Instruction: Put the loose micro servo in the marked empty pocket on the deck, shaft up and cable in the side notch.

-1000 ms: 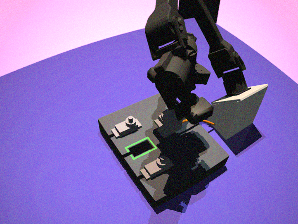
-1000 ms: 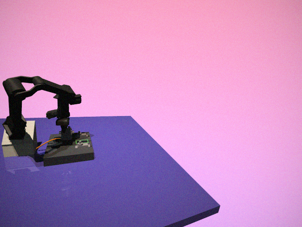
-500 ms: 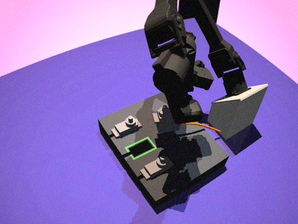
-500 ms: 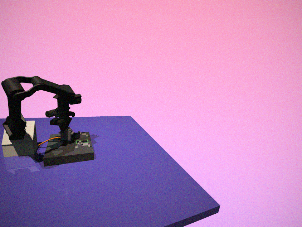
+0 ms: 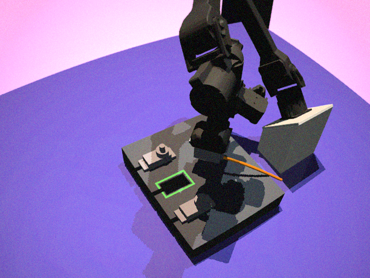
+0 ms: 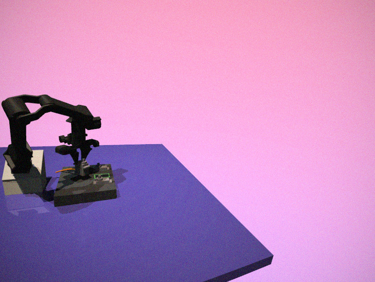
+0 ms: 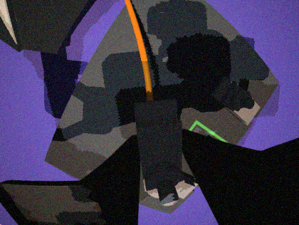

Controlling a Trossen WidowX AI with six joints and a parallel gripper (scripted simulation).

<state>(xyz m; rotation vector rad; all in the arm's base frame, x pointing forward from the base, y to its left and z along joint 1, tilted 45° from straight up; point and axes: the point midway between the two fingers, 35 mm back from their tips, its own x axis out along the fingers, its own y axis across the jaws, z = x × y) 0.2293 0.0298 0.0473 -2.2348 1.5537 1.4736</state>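
Observation:
My gripper [image 5: 213, 144] [image 6: 80, 162] [image 7: 158, 138] is shut on the loose dark servo [image 5: 207, 153] [image 6: 83, 170] [image 7: 157, 132], above the deck [image 5: 157, 139] [image 6: 66, 194] [image 7: 89, 149]. In the top view it hangs right of the pocket's green outline [image 5: 170, 176] [image 6: 101, 174] [image 7: 213, 133]. The pocket is empty; its side notch opens to the left there. The orange cable [image 5: 252, 168] [image 6: 65, 170] [image 7: 137, 28] runs from the servo away from the pocket, over the deck's right edge. The servo looks tilted; shadow hides which way its shaft points.
Two seated servos flank the pocket in the top view: one [image 5: 152, 158] above it, one [image 5: 188, 209] below it, both with raised shafts. The arm's pale base block [image 5: 295, 147] [image 6: 21, 186] stands beside the deck. The arm's shadow covers much of the deck.

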